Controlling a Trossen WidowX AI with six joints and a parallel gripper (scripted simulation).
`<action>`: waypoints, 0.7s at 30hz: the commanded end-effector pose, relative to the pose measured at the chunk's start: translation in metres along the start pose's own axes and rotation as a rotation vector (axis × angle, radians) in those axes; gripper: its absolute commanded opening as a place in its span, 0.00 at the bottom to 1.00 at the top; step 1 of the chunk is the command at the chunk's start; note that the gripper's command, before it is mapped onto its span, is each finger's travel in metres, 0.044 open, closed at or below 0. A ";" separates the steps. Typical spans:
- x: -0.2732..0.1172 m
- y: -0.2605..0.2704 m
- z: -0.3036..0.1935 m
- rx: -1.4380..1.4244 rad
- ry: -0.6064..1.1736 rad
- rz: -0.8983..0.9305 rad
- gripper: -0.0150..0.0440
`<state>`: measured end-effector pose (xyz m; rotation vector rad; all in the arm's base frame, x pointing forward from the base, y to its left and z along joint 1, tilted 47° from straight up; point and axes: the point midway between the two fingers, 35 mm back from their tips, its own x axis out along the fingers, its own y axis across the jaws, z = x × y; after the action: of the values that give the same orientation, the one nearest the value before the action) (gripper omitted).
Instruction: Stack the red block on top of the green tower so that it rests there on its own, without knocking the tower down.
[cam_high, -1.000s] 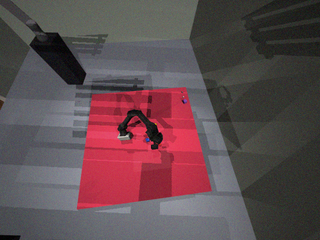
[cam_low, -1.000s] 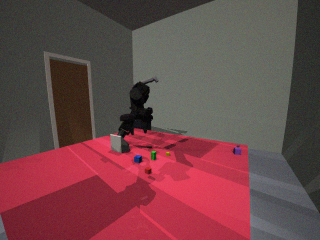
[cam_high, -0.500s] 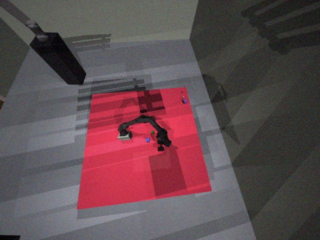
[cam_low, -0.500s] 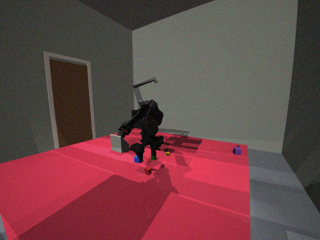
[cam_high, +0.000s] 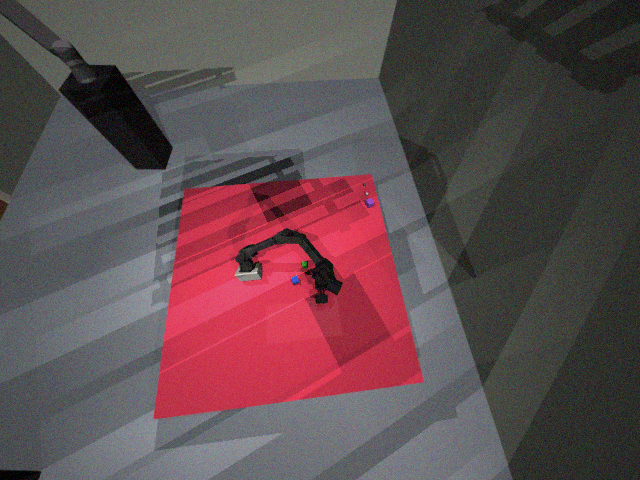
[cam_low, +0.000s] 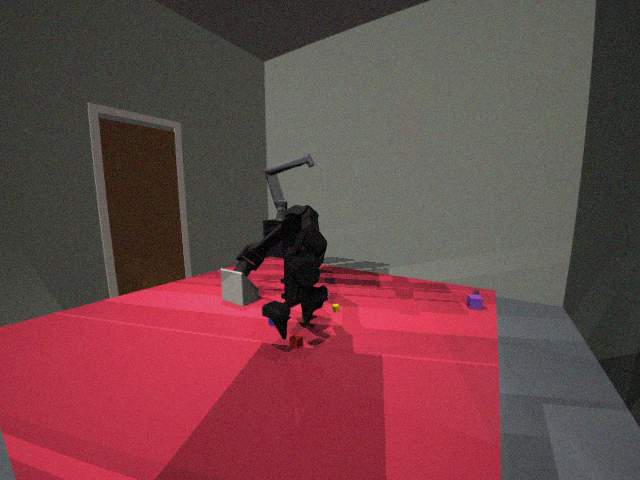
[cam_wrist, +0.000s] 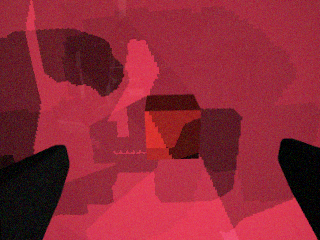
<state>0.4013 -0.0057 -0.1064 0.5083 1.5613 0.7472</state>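
The red block sits on the red mat. In the wrist view it lies centrally between and slightly ahead of the fingertips; in the top view the arm hides it. My gripper is wide open and empty, pointing down just above the red block, with a finger to either side. The green tower stands upright beside the gripper, toward the arm's base; in the exterior view the arm hides it.
A blue block lies near the green tower, on the base side of the gripper. A small yellow block is behind the gripper. A purple block and tiny objects sit near the mat's far corner.
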 end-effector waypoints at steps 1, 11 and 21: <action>0.003 -0.001 0.000 0.008 -0.006 0.004 1.00; 0.019 -0.001 0.000 0.008 -0.006 0.004 1.00; 0.035 0.000 -0.001 0.007 -0.006 0.005 1.00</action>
<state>0.3991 0.0142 -0.1265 0.5093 1.5508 0.7426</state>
